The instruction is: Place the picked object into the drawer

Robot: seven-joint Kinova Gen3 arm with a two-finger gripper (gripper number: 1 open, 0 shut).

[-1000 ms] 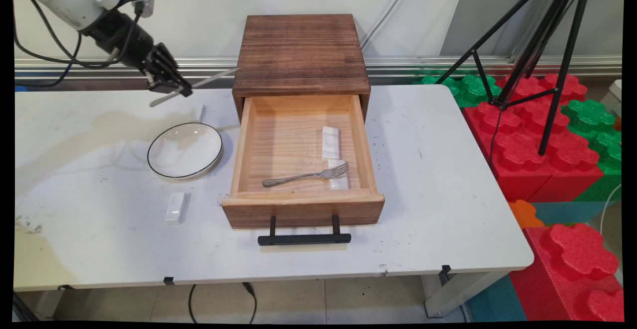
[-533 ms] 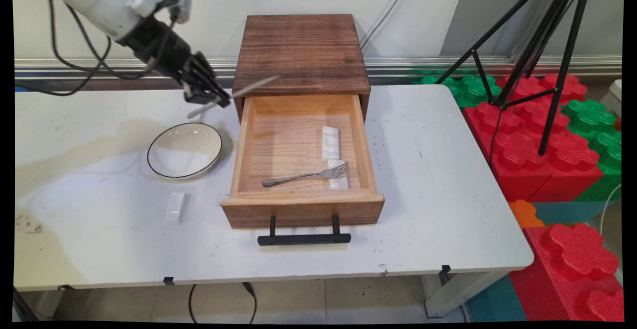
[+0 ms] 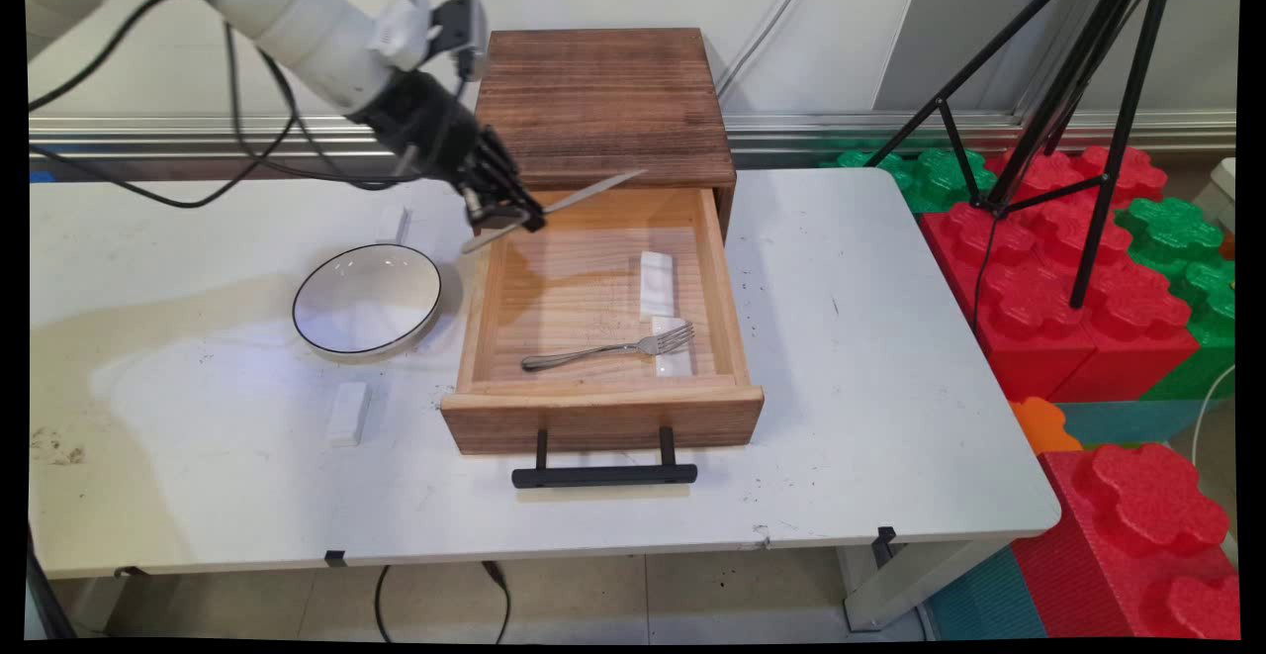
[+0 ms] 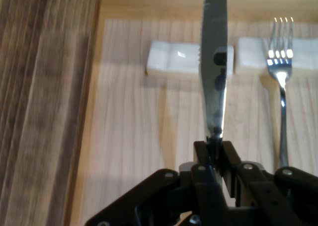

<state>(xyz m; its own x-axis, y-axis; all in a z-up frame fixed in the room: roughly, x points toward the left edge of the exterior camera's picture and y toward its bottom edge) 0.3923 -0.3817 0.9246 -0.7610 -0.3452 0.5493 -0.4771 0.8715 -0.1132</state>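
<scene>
Main view: tool [image 3: 516, 219] is gripping a table knife [image 3: 584, 197], having travelled rightward from above the tabletop [image 3: 870, 357] to the open drawer's [image 3: 593, 402] rear-left corner; fork [image 3: 608, 348] is lying inside.

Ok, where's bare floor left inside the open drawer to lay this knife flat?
The drawer's left half is bare wood behind the fork's handle. The right side is crowded: two white rests lie end to end, and the fork has its tines on the nearer one. The gripper, shut on the knife, hangs over the back-left corner.
</scene>
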